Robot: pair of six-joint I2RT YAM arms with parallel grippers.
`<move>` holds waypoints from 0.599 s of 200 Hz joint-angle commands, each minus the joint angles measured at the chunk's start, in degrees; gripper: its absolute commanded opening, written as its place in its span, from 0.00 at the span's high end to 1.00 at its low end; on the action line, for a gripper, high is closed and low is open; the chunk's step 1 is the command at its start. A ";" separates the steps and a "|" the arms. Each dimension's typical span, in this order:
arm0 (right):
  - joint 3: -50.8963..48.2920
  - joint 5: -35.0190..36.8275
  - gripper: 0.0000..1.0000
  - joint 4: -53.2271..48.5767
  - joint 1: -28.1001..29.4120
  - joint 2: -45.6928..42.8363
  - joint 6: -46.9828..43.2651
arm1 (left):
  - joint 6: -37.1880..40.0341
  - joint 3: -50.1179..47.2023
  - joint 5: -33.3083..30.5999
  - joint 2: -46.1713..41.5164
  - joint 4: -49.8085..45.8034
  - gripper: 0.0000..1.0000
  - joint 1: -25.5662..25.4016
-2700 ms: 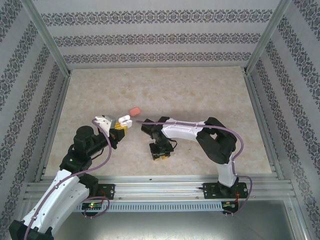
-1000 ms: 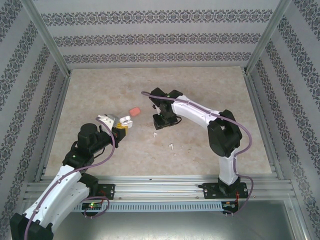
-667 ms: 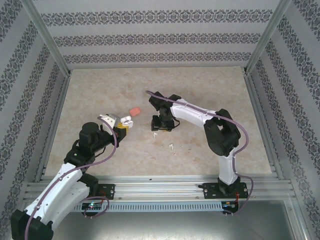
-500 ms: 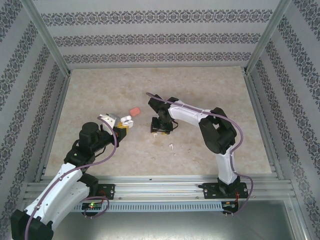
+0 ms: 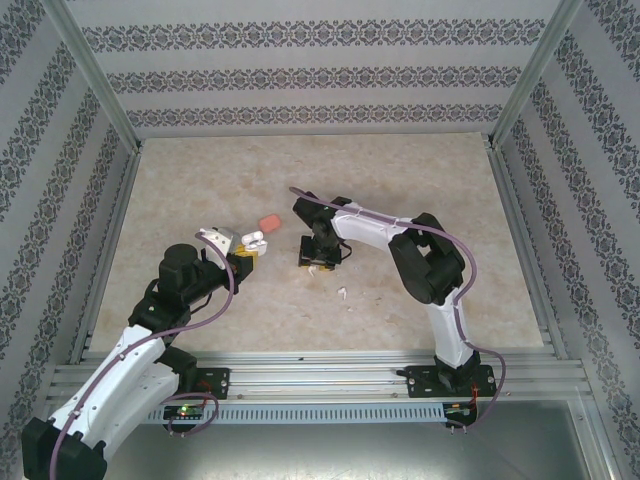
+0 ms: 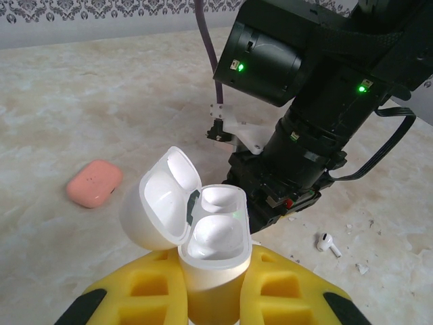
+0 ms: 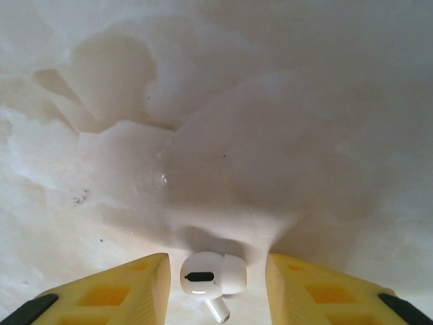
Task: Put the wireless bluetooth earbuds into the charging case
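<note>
Nearest the arm bases, the near earbud lies on its side on the table, apart from both arms. Just beyond it the right gripper points straight down with its yellow fingers spread either side of the target earbud; a gap shows on each side, so nothing is pinched yet. This bud lies flat, bulb up and stem angled toward the camera. It is likely very light, hard and glossy, so it may skid or squirt out of a squeeze. The rounded bulb looks the better place to take hold, across its width, since the thin stem offers little to grip and could pivot. A light pinch should do; the shell seems stiff but small enough to flick away. Further left, the left gripper is pressed together on the base of the white case, holding it upright with the lid hinged back and both sockets showing, seemingly empty. The case looks smooth and rigid; the foam-like pads ought to hold it steady while a bud is pushed in. Beyond it the pink case sits closed on the table, near but not touching. The table is a pale marbled sheet, flat and slick-looking, with a few small specks around the buds, so a dropped bud may slide. Patterned walls and metal posts box in the space on three sides.
</note>
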 commanded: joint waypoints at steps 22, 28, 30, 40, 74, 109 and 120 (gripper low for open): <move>2.04 -0.10 0.64 -1.97 0.93 3.69 -0.91 | 1.17 0.48 1.03 -0.07 2.62 1.00 -0.39; 2.04 -0.06 0.64 -2.17 0.93 3.72 -1.06 | 1.18 0.46 0.94 -0.07 2.54 1.00 -0.39; 2.05 -0.01 0.65 -2.12 0.98 3.73 -1.10 | 1.21 0.47 0.94 -0.07 2.55 1.00 -0.45; 2.15 0.08 0.66 -2.49 1.07 3.75 -1.42 | 1.22 0.48 0.94 -0.07 2.52 1.00 -0.39; 2.67 -0.06 0.71 -3.97 1.42 4.06 -2.35 | 1.22 0.37 0.85 0.03 2.69 1.00 -0.40; 2.51 0.03 0.76 -4.65 1.90 3.03 -2.69 | 1.13 0.39 0.81 0.02 2.69 1.00 -0.38; 2.37 0.14 0.77 -4.65 1.80 2.28 -2.75 | 1.13 0.30 1.00 0.02 2.82 1.00 -0.39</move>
